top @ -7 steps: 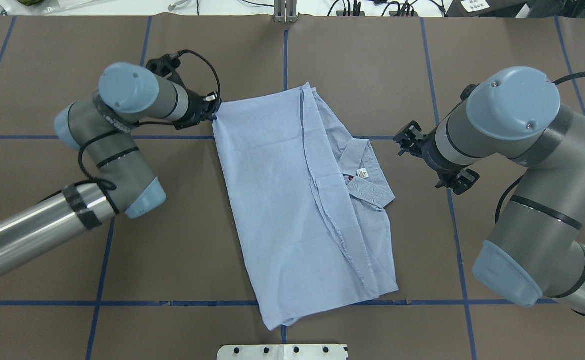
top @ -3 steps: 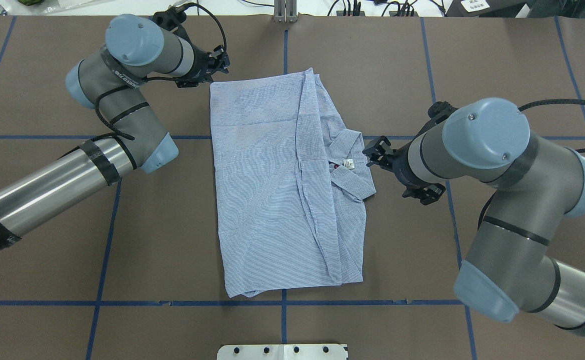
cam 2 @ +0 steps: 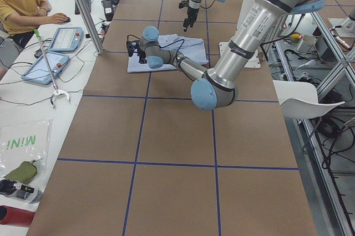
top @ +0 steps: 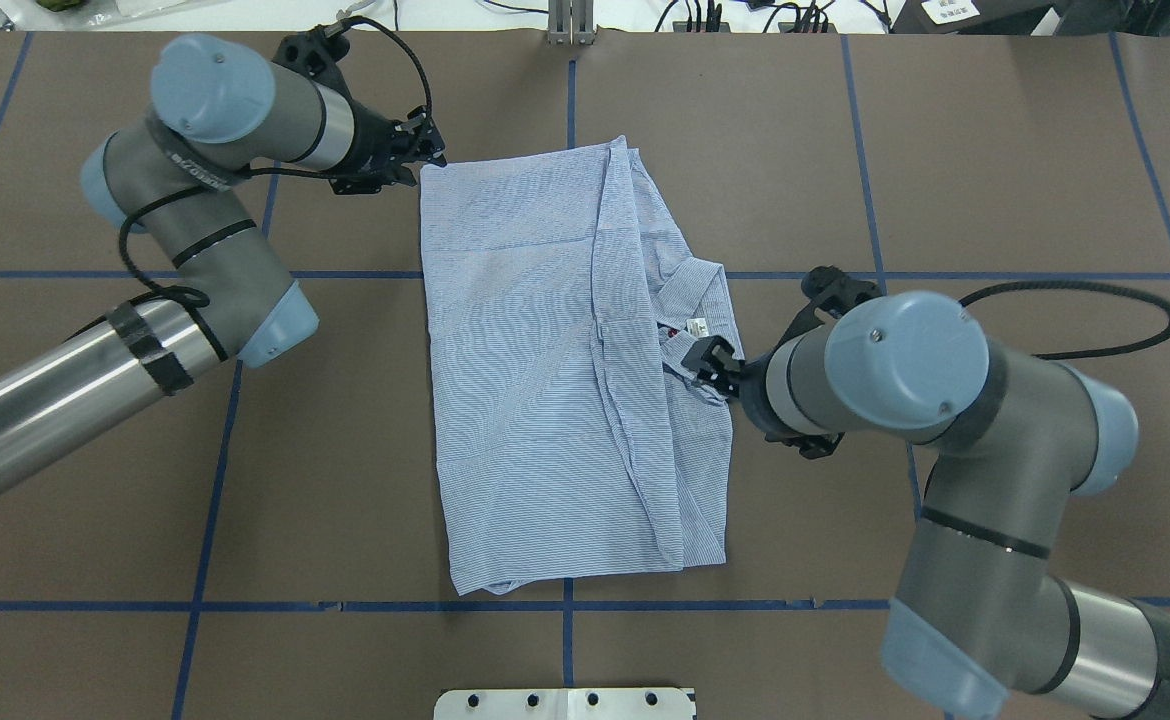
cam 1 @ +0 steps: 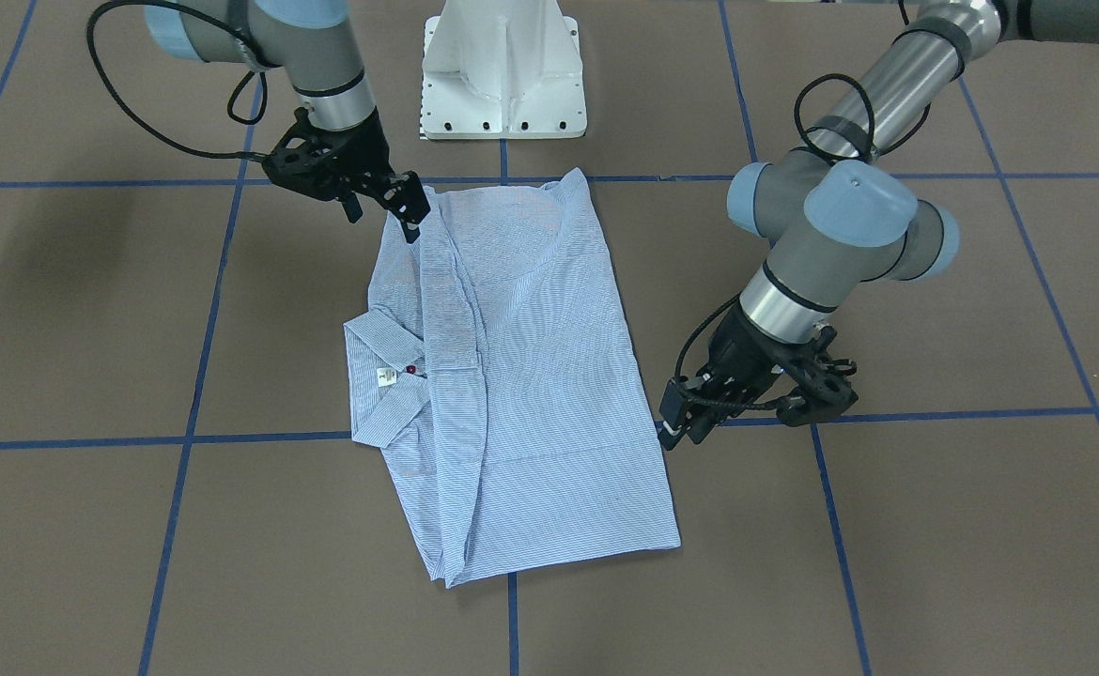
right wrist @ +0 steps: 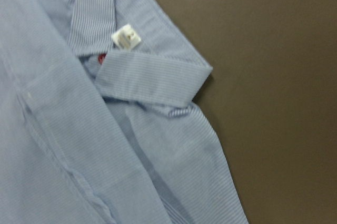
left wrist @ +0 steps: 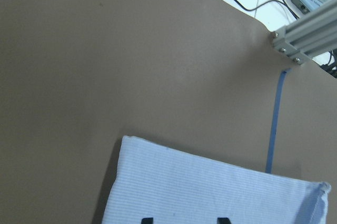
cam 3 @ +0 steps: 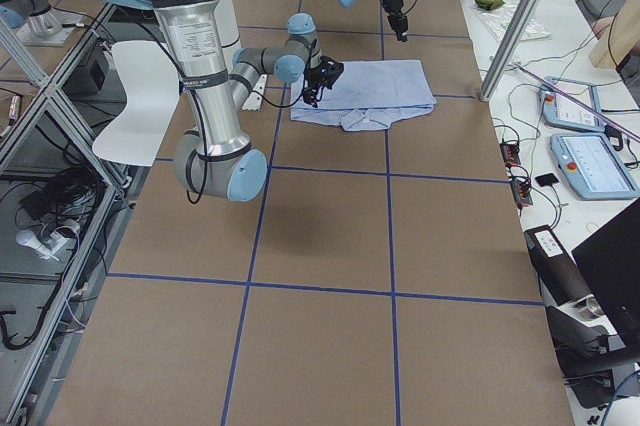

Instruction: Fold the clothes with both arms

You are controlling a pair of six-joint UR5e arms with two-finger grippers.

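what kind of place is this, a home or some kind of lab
Most likely a robotics lab: a table with a blue tape grid, teach pendants wired up on a side bench, and aluminium framing beside the workspace.

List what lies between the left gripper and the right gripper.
Only the folded shirt lies between the left gripper and the right gripper; the overhead view shows it.

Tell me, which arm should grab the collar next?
The right one, probably. The right gripper hovers by the collar, jaws open. The left gripper is at the shirt's far corner, away from it.
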